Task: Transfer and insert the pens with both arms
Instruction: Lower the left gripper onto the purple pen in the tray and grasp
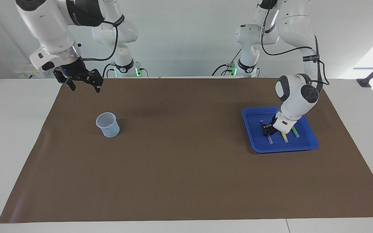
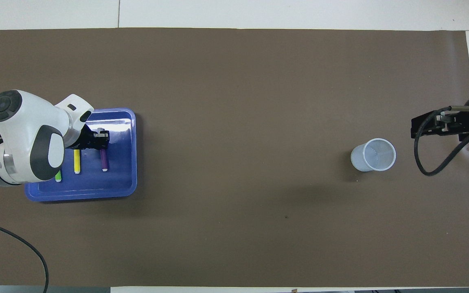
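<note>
Three pens lie side by side in a blue tray (image 1: 283,149) (image 2: 80,195) at the left arm's end of the table: purple (image 1: 269,138) (image 2: 104,160), yellow (image 1: 284,137) (image 2: 77,161) and green (image 1: 295,132) (image 2: 58,176). My left gripper (image 1: 268,130) (image 2: 100,140) is down in the tray, right at the purple pen's middle. My right gripper (image 1: 85,86) (image 2: 434,124) hangs open and empty in the air over the mat, at the right arm's end.
A pale blue plastic cup (image 1: 108,124) (image 2: 373,154) stands upright on the brown mat (image 1: 186,161) toward the right arm's end. The white bases of my two arms, with green lights (image 1: 126,64), stand at the table's edge.
</note>
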{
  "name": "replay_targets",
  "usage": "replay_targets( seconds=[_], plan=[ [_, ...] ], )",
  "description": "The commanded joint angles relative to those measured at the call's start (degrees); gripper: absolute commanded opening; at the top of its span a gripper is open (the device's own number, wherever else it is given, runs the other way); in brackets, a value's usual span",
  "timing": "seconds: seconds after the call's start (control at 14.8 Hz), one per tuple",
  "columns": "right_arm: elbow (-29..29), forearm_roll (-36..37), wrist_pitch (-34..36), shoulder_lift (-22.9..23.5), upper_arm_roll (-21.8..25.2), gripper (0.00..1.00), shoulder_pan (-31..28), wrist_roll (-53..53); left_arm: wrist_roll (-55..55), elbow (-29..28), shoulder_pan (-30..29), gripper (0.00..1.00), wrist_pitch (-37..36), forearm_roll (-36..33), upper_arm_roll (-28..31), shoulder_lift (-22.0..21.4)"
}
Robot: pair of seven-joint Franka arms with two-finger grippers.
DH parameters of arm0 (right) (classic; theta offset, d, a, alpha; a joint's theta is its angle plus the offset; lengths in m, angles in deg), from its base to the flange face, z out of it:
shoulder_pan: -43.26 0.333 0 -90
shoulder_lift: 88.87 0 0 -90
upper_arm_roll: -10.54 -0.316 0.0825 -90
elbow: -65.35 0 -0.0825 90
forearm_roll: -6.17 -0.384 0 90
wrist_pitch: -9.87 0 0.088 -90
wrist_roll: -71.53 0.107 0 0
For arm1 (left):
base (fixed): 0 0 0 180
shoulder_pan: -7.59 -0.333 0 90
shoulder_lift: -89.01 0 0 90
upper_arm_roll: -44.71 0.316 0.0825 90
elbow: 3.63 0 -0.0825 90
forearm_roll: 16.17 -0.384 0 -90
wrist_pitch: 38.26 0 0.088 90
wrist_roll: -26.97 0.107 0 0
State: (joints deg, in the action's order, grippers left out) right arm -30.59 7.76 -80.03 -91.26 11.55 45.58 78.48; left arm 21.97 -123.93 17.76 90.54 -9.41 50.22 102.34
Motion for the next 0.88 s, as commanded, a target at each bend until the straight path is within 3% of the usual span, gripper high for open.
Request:
replay_targets(
  seconds=[0.0, 0.2, 0.81],
  plan=[
    [-1.2, -0.4, -0.3, -1.0, -0.4, 1.0, -0.8, -0.7, 1.0, -0.3, 0.6, 0.0, 1.0, 1.1, 0.6, -0.1],
    [-1.2, -0.4, -0.3, -1.0, -0.4, 1.0, -0.8, -0.7, 1.0, 0.6, 0.3, 0.0, -0.6, 1.1, 0.6, -0.1],
    [-1.2, -0.4, 0.0, -1.0, -0.4, 1.0, -0.8, -1.0, -1.9, 9.4, -0.3, 0.0, -15.1, 4.0, 1.0, -2.6]
  ],
)
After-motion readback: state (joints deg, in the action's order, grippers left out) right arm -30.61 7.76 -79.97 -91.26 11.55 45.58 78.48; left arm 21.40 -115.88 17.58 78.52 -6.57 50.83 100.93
